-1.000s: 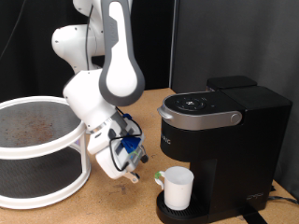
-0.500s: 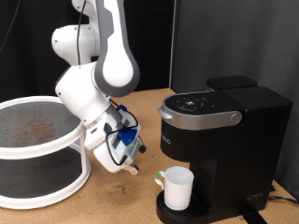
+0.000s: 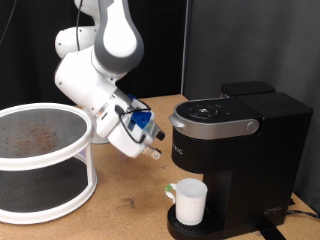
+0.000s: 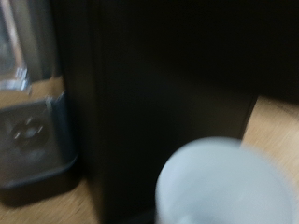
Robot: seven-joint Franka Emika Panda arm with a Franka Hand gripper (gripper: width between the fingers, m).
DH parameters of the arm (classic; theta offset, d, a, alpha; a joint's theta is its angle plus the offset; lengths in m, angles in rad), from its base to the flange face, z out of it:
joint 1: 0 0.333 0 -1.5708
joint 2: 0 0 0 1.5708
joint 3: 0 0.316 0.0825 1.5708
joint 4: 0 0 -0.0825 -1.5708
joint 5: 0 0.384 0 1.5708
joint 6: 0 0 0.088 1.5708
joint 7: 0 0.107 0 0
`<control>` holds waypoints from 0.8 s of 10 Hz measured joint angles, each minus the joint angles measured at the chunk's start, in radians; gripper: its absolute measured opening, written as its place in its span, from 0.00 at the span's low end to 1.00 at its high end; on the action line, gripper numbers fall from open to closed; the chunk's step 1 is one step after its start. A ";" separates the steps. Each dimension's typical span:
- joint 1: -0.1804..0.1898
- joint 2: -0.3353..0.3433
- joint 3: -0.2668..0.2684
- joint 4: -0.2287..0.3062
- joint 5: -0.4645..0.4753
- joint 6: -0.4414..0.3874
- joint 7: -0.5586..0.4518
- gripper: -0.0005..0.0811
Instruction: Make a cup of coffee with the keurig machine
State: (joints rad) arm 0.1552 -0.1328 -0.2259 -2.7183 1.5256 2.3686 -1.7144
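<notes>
Cup standing upright on the round drip base of the keurig machine, tucked under the overhanging brew head. White, open mouth up, nothing visible inside from here. Same spot as a second ago, no shift at all.

Gripper up and away now. A second back, hanging low just beside the cup, near table level. Now lifted clear, off to the exterior view's left of the machine, about level with the silver lid handle, fingertips tilted down towards the machine's front. Well apart from the cup, touching nothing.

Fingers: cannot tell whether spread or closed, too small and too mixed up with the blue cabling on the hand. Nothing seen between them, though.

Wrist view blurred, clearly mid-motion: pale rim of the cup low in the picture, the machine's dark body filling the rest. Looking back down at the cup from above, then, not closing on it.

Reading of that: cup placement looks finished, cup left standing on its own, arm retreating upward from it. Machine lid down and shut, top buttons untouched as far as visible. No coffee in sight yet.

White two-tier round stand at the exterior view's left, not involved.
</notes>
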 joint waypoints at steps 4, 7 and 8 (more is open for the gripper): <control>-0.004 -0.153 -0.003 -0.016 0.161 0.010 -0.151 0.99; -0.004 -0.253 0.003 -0.014 0.150 0.036 -0.091 0.99; -0.004 -0.285 0.003 -0.012 0.132 0.037 -0.049 0.99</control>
State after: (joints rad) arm 0.1513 -0.4181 -0.2232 -2.7299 1.6576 2.4052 -1.7632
